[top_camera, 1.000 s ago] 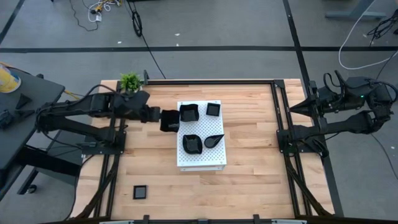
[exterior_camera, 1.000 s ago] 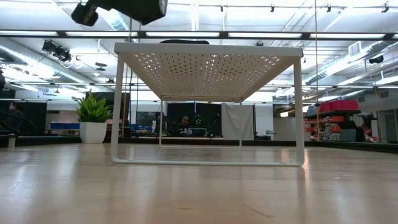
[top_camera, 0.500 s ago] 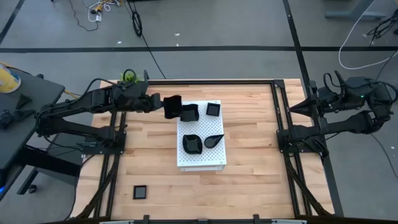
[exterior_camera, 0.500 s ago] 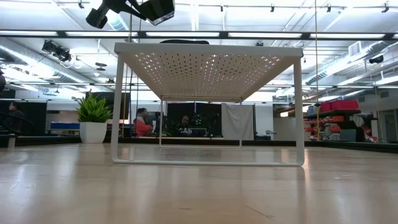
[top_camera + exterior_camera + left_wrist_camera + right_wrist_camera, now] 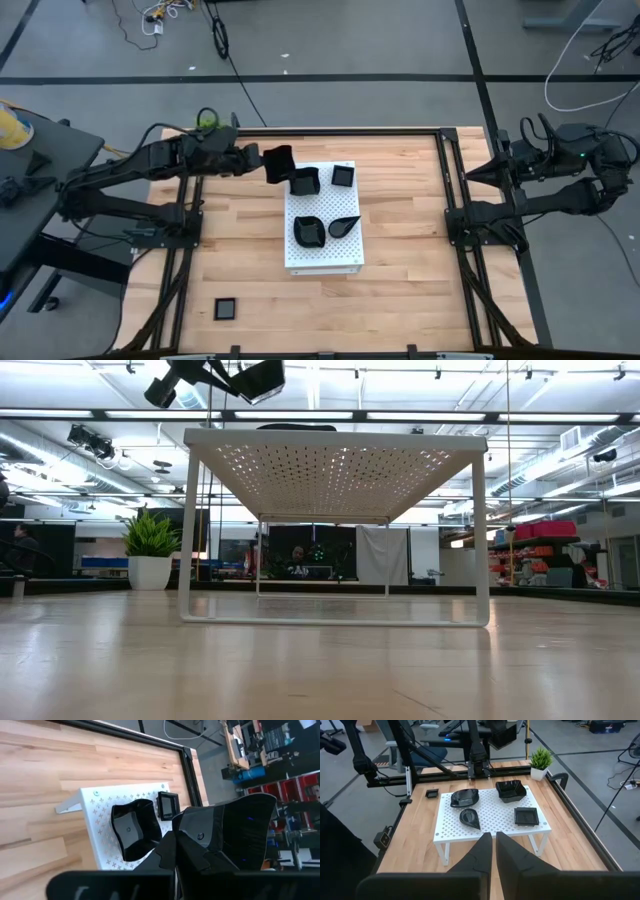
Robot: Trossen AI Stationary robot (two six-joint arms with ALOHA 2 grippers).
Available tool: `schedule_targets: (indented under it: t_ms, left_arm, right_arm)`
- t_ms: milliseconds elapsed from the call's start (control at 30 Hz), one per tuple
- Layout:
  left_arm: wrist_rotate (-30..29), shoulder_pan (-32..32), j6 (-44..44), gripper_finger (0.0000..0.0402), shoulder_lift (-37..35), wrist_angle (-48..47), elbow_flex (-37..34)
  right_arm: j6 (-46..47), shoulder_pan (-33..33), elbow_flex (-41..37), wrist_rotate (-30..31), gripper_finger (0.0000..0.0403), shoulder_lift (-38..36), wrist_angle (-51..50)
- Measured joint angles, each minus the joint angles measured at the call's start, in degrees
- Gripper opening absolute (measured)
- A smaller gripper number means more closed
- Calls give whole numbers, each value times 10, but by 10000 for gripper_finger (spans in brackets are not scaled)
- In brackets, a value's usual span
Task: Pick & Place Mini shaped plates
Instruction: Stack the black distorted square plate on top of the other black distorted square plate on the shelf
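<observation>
No writing, brand or label that I can read shows on anything near me.

My left arm reaches in from the table's left edge, stretched almost level above the wood, wrist turned. My left pincer (image 5: 262, 163) is clamped tight on the rim of a black dish (image 5: 279, 162), which I hold tipped on edge in the air, above the table surface. Just ahead of my fingertips stands the white board (image 5: 322, 258) on its legs. The nearest thing on it is a wavy dish (image 5: 303, 181), just beyond the one I hold. Farther past it sits a small square dish (image 5: 343, 176). Off to one side lie a rounded dish (image 5: 308, 230) and a teardrop dish (image 5: 344, 226). One more square dish (image 5: 226, 309) lies on the wood, well apart from my pincer. The plant (image 5: 208, 121) is close behind my wrist.

My right pincer (image 5: 493, 845) waits above the table's right edge, fingers together, holding nothing.
</observation>
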Motion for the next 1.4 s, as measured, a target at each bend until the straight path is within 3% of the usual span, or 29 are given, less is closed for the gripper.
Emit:
schedule_targets:
  t_ms: [533,1400]
  left_arm:
    - [68,17,-18,7,76,80,0]
    - [181,65,-10,7,176,87,0]
  right_arm:
    - [0,0,0,0,29,0,0]
    - [0,0,0,0,29,0,0]
